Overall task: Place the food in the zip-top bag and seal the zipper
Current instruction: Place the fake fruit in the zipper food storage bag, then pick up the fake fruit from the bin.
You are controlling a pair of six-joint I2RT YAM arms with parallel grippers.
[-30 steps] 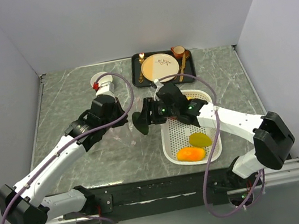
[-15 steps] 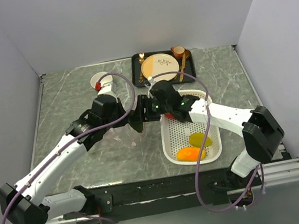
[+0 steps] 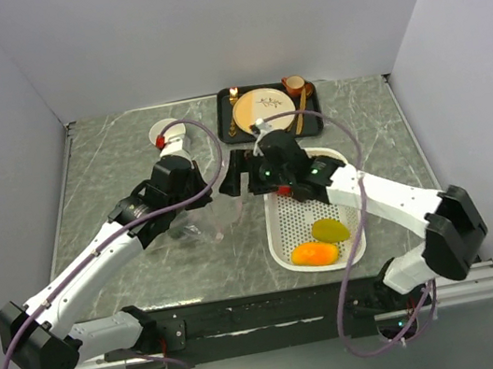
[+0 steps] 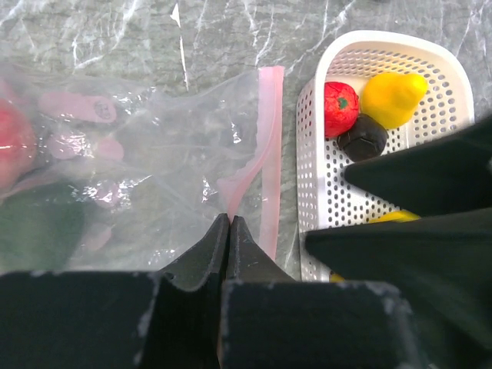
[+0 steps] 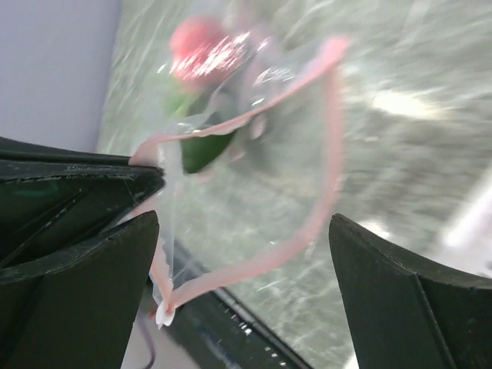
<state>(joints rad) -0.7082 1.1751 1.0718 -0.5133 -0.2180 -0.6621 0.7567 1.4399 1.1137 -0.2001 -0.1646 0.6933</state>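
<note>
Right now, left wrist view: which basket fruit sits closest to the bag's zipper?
The red strawberry, by the white basket's wall on the pink zipper's side; the yellow piece and the dark avocado lie farther from it.

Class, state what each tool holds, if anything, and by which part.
The left tool pinches the zip-top bag by its pink zipper at the mouth edge. The right tool stands open, holding nothing.
</note>
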